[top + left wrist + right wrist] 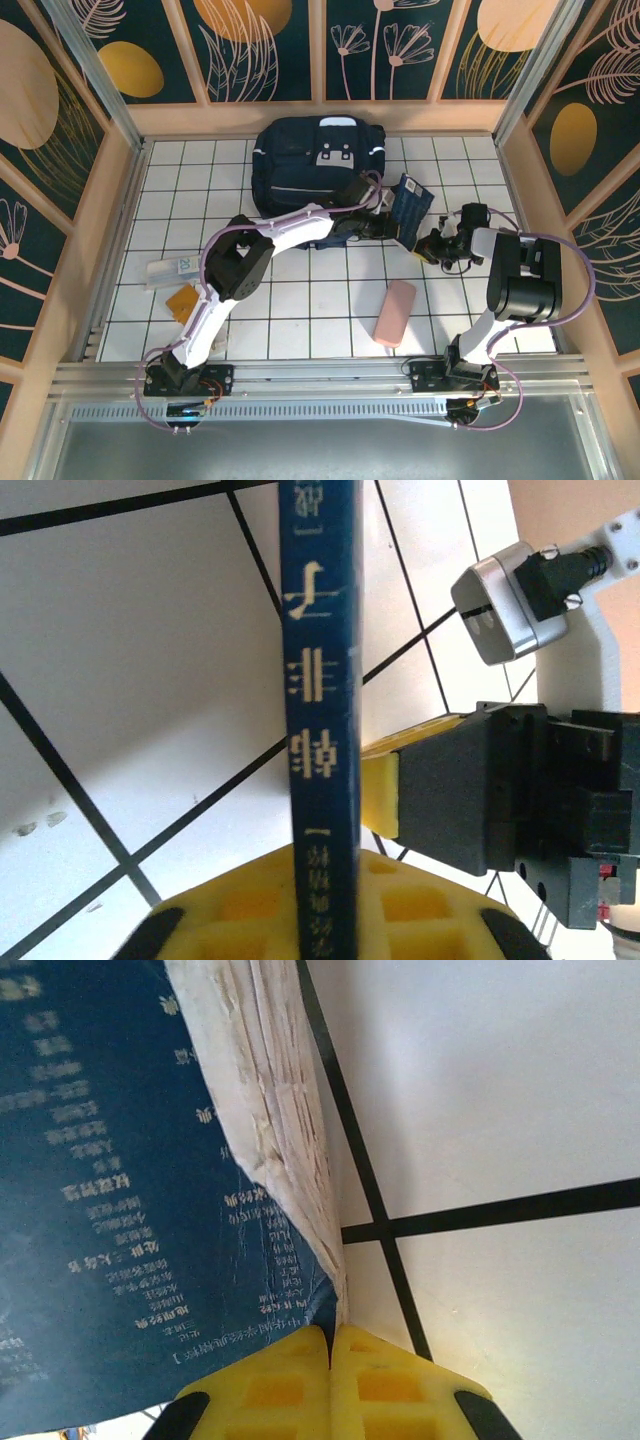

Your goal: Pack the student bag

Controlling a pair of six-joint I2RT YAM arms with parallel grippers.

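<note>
The student bag point(318, 160), a large dark navy backpack, lies at the back of the tiled table. Just right of it a dark blue book point(412, 203) with pale characters is held up off the tiles. My left gripper point(378, 212) is shut on it from the left. In the left wrist view the book's spine point(322, 680) runs up from between my left gripper's point(325, 885) yellow pads. My right gripper point(432, 243) pinches the book from the right. Its yellow pads point(285, 1385) are closed on a corner of the book point(110, 1190), beside the white page edges.
A pink pencil case point(395, 312) lies on the tiles in front of the right arm. A clear flat packet point(175, 270) and a small orange item point(183, 300) lie at the left. Wooden walls point(110, 220) enclose the table.
</note>
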